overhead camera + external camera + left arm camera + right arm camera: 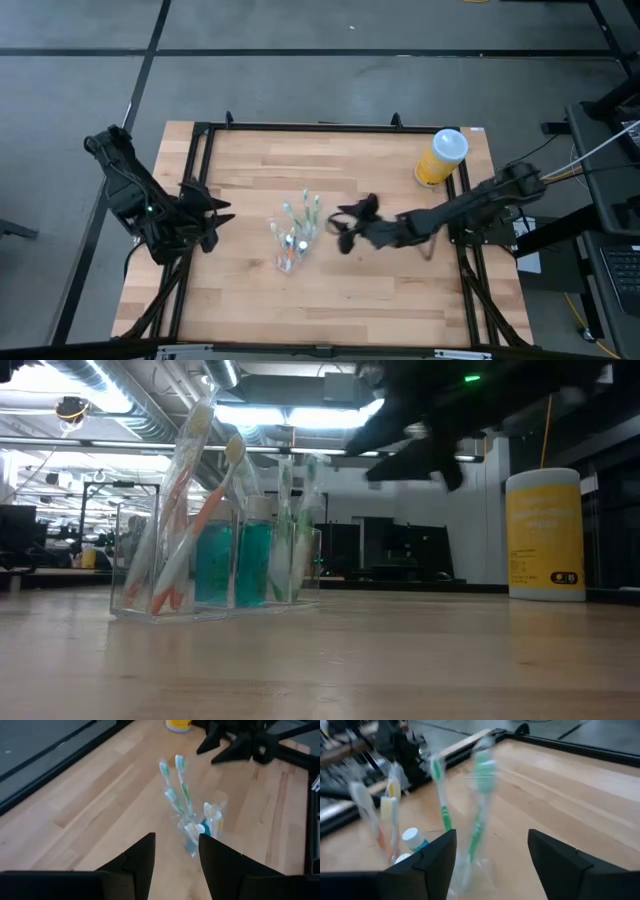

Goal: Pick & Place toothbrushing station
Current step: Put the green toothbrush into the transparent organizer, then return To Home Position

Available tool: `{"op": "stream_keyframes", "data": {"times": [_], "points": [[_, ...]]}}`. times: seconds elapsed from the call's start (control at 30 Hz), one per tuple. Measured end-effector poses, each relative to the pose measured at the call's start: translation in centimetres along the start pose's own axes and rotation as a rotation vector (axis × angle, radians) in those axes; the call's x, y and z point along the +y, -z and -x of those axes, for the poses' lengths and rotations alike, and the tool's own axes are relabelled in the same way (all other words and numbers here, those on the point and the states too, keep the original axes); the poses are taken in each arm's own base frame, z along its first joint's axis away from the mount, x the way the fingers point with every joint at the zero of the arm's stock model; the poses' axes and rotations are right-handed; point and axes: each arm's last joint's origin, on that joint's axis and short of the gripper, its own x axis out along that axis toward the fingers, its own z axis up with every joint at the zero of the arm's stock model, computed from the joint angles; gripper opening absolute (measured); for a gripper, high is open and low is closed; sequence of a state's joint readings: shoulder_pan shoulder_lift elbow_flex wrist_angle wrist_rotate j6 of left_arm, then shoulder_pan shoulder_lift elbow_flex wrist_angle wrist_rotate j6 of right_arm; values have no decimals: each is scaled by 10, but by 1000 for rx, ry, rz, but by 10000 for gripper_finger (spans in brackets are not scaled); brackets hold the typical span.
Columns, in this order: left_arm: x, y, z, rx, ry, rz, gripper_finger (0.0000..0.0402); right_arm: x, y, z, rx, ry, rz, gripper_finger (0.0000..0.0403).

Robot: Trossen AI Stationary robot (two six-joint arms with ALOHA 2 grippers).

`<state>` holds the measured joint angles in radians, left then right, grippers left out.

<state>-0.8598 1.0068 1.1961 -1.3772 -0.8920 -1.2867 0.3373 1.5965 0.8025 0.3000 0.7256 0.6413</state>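
The right gripper [343, 226], fingers spread wide and empty, hangs just beside the clear toothbrush holder [292, 240] at mid-surface [380, 290]. The left gripper [222, 217], also open and empty, waits on the holder's opposite side.

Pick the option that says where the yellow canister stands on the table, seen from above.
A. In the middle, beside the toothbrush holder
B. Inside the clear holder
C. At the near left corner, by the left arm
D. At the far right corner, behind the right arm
D: the high view shows the yellow canister alone at the table's far right corner, apart from the clear toothbrush holder in the middle.
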Motion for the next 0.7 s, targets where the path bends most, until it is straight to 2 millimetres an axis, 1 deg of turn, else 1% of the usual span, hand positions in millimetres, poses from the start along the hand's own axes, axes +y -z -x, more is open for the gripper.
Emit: {"op": "stream_keyframes", "data": {"times": [0.1,0.2,0.3,0.37,0.5,0.7], "points": [[9,-4,5,-15,23,0,148,-24,-4,33,-33,-47,-79,240],[19,-9,11,-46,61,-4,148,-43,-7,64,-99,-139,-175,238],[27,-11,13,-97,117,-1,148,-58,-11,90,-173,-233,-275,238],[33,-8,9,-130,151,7,148,-66,-16,105,-238,-268,-335,238],[50,6,-3,-200,208,38,147,-74,-28,128,-333,-298,-371,238],[72,26,-28,-326,304,87,133,-83,-45,146,-407,-327,-435,238]]}}
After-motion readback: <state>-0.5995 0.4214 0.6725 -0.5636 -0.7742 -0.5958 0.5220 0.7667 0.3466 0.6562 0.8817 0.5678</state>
